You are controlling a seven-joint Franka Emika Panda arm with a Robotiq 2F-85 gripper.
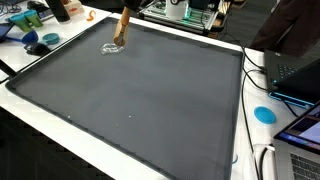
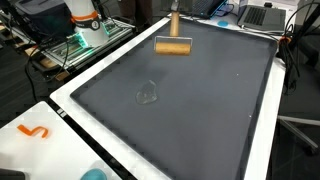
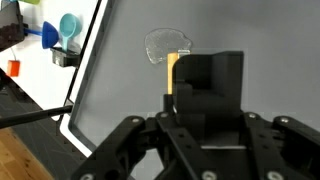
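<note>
**A:** What do we see closest to the gripper [image 3: 196,100]?

**B:** In the wrist view, a black block [image 3: 212,78] sits right ahead of it, with a wooden strip [image 3: 172,75] along the block's side. Both stand between the gripper and a clear scrap [image 3: 165,45] lying on the grey mat [image 3: 270,40]. The jaws are pinching the handle of a wooden roller.

**A:** And where do we find the wooden roller [image 2: 173,46]?

**B:** Both exterior views show it near a corner of the mat. In an exterior view its head shows just beside the clear scrap [image 1: 112,48]. It is held up off the mat.

**A:** What do we see along the edges?

**B:** Blue cups [image 3: 63,27] stand on the white table [image 3: 86,45] beyond one mat edge. In an exterior view a blue disc [image 1: 263,113] and cables [image 1: 252,75] lie off another edge. An orange piece [image 2: 35,131] lies off a near corner.
</note>
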